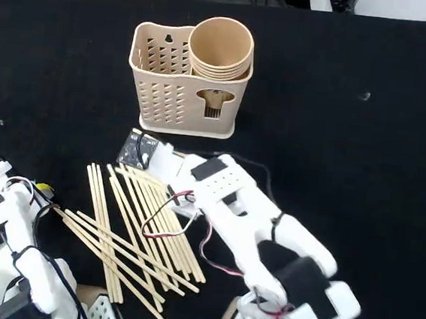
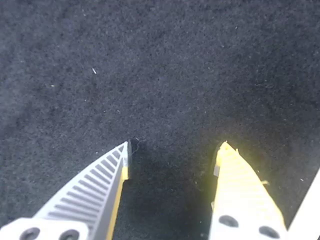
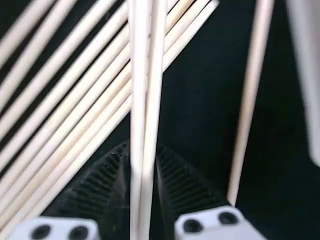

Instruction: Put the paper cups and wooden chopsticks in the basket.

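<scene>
Two wooden chopsticks sit between the jaws of the right gripper. The jaws are closed in against the pair with almost no gap at either side. The pair crosses over the other sticks of the pile. Whether it has cleared them cannot be told.

Left gripper: jaws spread wide, nothing between them, bare black table beneath.

The loose pile of sticks lies fanned and crossed on the table between the two arms, in front of the basket. The paper cups are already stacked in one basket compartment. The compartment beside them holds nothing.

Hazards from this state:

1. Slip or rotation. The sticks are round and smooth. If the grip point is off their middle, the long end may swing down during the lift.
2. Snagging. The held pair crosses other sticks, so a lift could drag or scatter them.
3. Missed insertion. A tilted pair may strike the basket rim or the cup stack instead of entering the free compartment.
4. Tipping. The basket looks light, so a sideways push from the sticks could shift or topple it.
</scene>
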`<state>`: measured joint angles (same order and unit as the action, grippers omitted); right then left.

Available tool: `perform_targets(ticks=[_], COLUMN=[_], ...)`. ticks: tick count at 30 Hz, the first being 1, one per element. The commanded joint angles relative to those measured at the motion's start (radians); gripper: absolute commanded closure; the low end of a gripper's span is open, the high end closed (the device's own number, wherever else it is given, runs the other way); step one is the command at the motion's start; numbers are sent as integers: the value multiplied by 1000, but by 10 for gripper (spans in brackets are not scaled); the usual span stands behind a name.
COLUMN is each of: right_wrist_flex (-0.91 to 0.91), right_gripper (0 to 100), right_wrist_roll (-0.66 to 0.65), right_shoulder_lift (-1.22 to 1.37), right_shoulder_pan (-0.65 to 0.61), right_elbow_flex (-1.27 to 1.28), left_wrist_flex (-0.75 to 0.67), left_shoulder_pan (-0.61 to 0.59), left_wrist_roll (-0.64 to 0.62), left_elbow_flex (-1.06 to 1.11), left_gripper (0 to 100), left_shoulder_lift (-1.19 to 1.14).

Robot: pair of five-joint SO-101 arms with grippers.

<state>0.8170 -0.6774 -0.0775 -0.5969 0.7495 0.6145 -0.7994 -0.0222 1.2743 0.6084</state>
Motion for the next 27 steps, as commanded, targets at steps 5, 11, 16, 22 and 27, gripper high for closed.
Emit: perform_targets(ticks=[5,11,16,22,27], right_wrist_flex=[32,46,20,26,26], right_gripper=[914,822,876,977,896], right_wrist_roll=[-3,-11,-11,-3,-2], right_shoulder_lift=[15,2,7,7,7], right_shoulder_pan=[124,107,80,81,61], right_elbow_flex=[-7,-8,-61,-97,-51], left_wrist_flex=[-14,-14,-14,-14,-14], left_shoulder_pan=[15,15,15,13,13], left_wrist_roll=[9,9,9,9,9], left_elbow_flex=[-13,-13,-15,-15,-15], left_gripper=[722,722,722,722,722], left_shoulder_lift=[11,11,11,11,11])
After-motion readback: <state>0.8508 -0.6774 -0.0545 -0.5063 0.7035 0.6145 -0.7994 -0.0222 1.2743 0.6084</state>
